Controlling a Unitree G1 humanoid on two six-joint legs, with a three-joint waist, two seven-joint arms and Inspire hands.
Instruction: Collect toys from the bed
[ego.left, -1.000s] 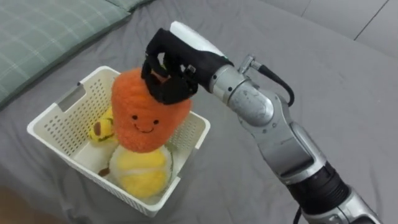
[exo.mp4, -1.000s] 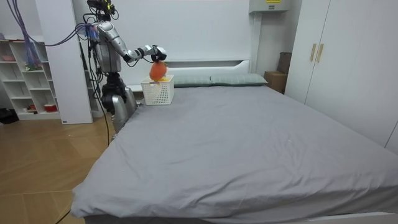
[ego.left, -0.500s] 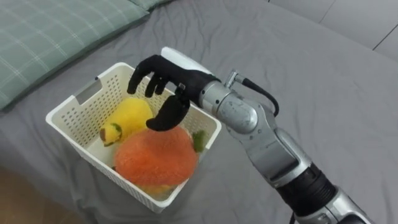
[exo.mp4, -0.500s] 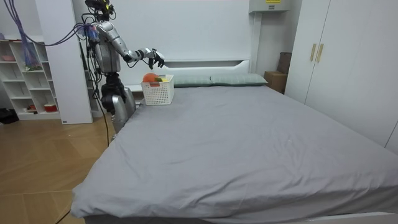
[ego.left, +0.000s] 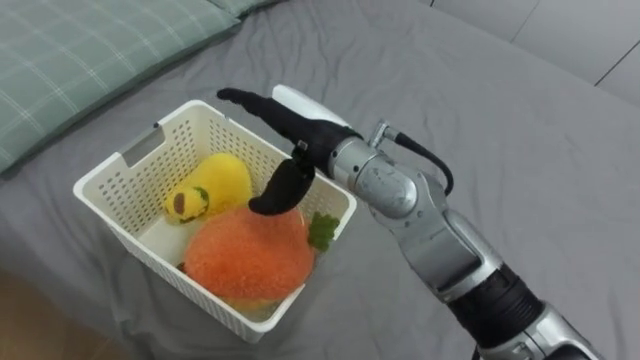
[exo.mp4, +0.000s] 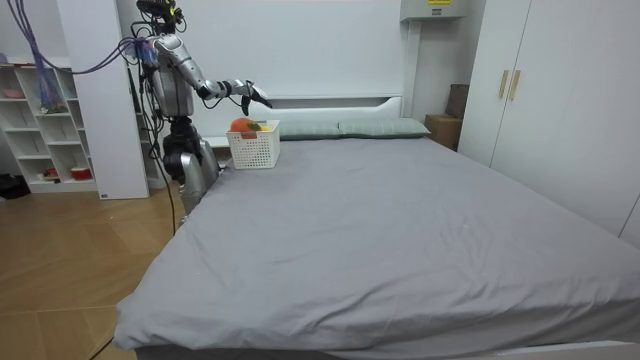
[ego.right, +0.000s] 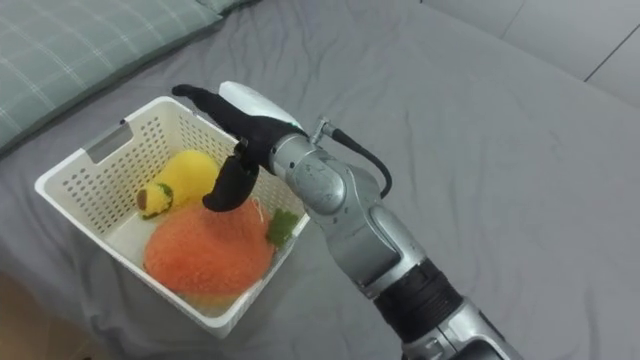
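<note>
While right hand is hovering over basket, fingers are stretching out straight, gripping nothing. Orange plush toy is lying inside basket, directly below thumb, beside yellow toy; basket is sitting on bed.

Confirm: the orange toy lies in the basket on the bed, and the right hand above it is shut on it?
No. The right hand is open, fingers straight, as the left eye view shows. The orange toy does lie in the basket on the bed, below that hand.
</note>
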